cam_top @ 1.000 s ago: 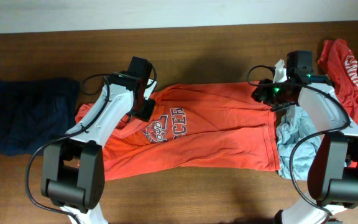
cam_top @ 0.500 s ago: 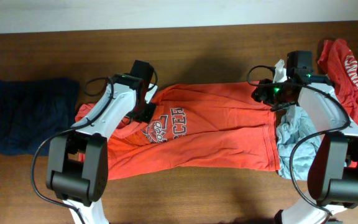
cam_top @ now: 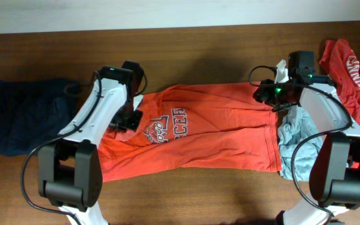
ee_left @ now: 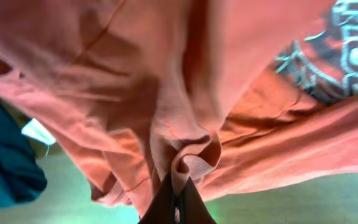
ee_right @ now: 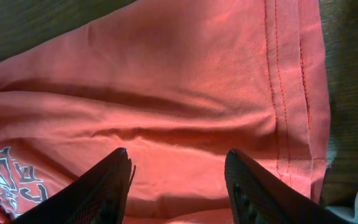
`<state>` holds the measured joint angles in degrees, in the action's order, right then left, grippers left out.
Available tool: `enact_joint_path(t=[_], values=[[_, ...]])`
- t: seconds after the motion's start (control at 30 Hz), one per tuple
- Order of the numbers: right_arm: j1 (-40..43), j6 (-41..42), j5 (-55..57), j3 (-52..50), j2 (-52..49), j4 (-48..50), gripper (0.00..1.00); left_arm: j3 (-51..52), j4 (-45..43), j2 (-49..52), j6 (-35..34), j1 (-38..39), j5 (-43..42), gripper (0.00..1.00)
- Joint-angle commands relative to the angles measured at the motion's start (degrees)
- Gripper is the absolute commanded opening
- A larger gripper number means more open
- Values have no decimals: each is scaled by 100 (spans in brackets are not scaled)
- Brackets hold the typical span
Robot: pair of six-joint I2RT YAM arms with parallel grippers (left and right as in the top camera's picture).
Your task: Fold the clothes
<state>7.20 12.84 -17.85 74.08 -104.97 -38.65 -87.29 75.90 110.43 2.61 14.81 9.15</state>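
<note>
The left gripper [ee_left: 178, 198] is closed tight on a pinched fold of the orange-red short-sleeved T-shirt with grey-white chest print [cam_top: 211, 134]. It grips at the T-shirt's sleeve-and-shoulder end, just beside the print. In the left wrist view the cloth puckers up around the dark fingers [ee_left: 166, 205] and creases fan away from them. This hides the rest of that sleeve.

The right gripper [ee_right: 179, 180] stands open at the T-shirt's opposite end, near the stitched hem. Its two black fingers [ee_right: 114, 183] are well apart, with smooth orange cloth showing between them. I cannot tell whether the tips touch the fabric.

The T-shirt itself lies spread lengthwise on the brown wooden table [cam_top: 217, 47]. Its collar end is under the left arm, its hem is under the right arm, and its front is lightly wrinkled.

Beyond the hem, touching it, a crumpled pale grey-blue soft garment [cam_top: 294, 142] lies partly under the right arm. Farther out past that end is a second red tee with white lettering [cam_top: 352, 72], bunched at the table's corner. Beyond the collar end, just beside the gripped sleeve, lies a dark navy cloth garment [cam_top: 27, 115]. Its edge and a small white tag [ee_left: 38, 132] show in the left wrist view. Black cables loop over both arms above the T-shirt's two ends.
</note>
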Motion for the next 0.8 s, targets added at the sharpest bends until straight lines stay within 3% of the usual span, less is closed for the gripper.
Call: enact_joint_path(t=[0.0,0.13,0.4,0.57,0.73,0.77], values=[[33,-42,52,72,-44,28,53,-79,232,-133,-197,-122,55,2],[33,-42,52,72,-44,31,53,-79,289,-133,-192,-120,-76,10],[33,-42,52,72,-44,52,53,-79,208,-133,-170,-120,-223,11],[33,-42,52,72,-44,28,53,-79,-780,-133,-387,-138,-76,19],[33,-42,52,72,-44,7,53,-79,-754,-138,-463,-138,-170,19],[33,-42,52,72,-44,15,53,-79,-903,-138,-428,-144,-83,29]])
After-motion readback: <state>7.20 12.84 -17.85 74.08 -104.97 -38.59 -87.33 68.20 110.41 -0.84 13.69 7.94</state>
